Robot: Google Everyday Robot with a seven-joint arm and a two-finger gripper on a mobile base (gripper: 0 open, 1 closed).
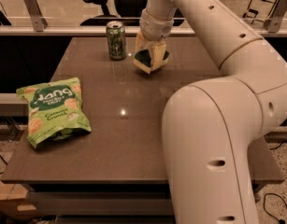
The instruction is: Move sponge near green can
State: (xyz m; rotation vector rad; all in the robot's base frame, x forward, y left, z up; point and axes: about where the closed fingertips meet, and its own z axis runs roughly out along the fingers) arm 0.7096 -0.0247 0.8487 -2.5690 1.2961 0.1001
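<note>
sponge [144,59] sits tilted in the gripper [153,59], whose fingers are closed on its sides, dark green face turned to the camera and yellow foam at the lower edge. it is at the far part of the table [133,139], near the upright green can [116,41], on its right and apart from it. a green chip bag [54,108] lies flat well apart, near the left edge.

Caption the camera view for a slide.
Gripper holds the sponge beside the green can at the table's far edge; chip bag lies apart.
</note>
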